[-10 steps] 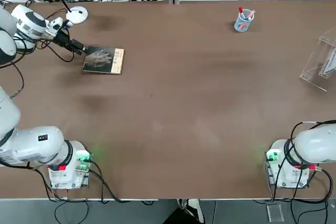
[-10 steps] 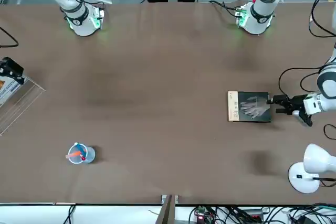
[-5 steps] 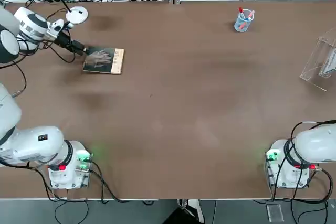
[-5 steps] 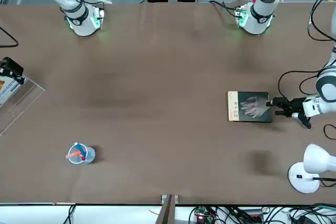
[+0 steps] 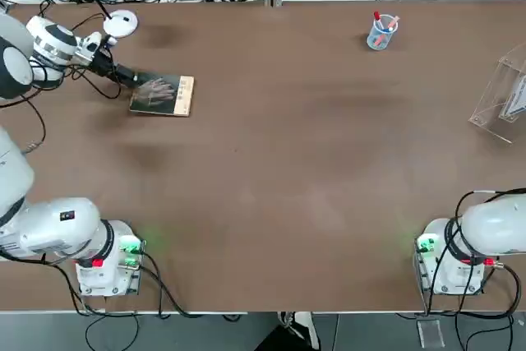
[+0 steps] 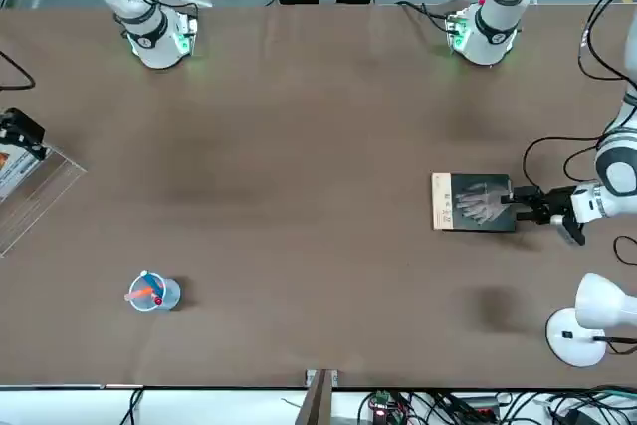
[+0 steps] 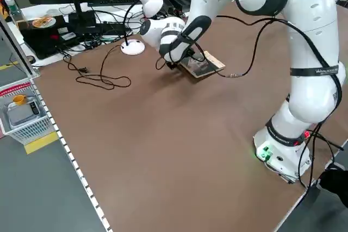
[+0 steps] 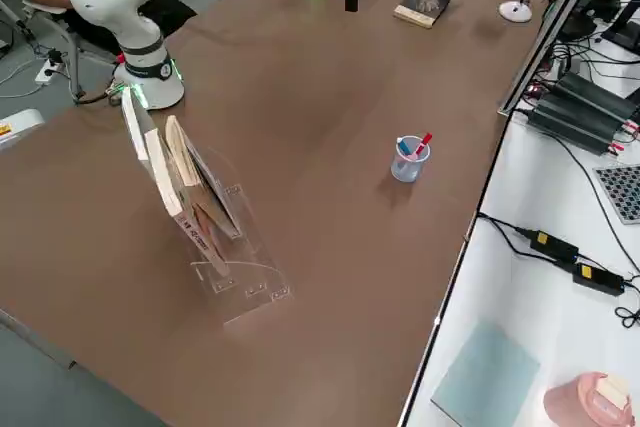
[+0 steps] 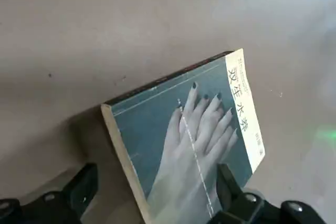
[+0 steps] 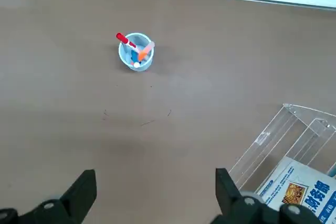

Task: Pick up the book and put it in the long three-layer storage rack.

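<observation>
Left end effector (image 6: 518, 204) nearer the book (image 6: 474, 203)

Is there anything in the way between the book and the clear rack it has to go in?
Nothing visible stands on the straight way across the table from the book to the rack. The pen cup stands off to the side, nearer the table's far edge.

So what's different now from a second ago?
The left gripper has edged a little further inward over the book, its fingers open; nothing has been taken hold of or let go. The book, the clear rack, the pen cup and the right gripper, open near the rack, look just as they were.
</observation>
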Motion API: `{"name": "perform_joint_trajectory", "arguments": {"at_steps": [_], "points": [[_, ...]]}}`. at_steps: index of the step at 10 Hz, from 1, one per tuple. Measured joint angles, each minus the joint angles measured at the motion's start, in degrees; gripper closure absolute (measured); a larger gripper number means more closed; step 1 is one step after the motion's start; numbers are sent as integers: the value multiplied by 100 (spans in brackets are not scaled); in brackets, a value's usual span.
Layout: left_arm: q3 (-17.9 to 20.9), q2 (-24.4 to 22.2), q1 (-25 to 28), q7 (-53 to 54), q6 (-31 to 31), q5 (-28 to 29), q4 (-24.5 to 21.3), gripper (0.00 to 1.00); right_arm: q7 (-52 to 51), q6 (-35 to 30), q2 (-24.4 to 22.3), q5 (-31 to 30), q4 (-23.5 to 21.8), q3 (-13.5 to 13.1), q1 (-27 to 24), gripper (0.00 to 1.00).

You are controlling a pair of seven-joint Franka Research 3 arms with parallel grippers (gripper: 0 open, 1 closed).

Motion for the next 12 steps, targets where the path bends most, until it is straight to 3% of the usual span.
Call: {"name": "perform_joint_trajectory", "arguments": {"at_steps": [12], "points": [[-15, 95, 2, 54, -164, -120, 28, 4, 0, -25, 0, 0, 0, 0, 0, 0]]}}
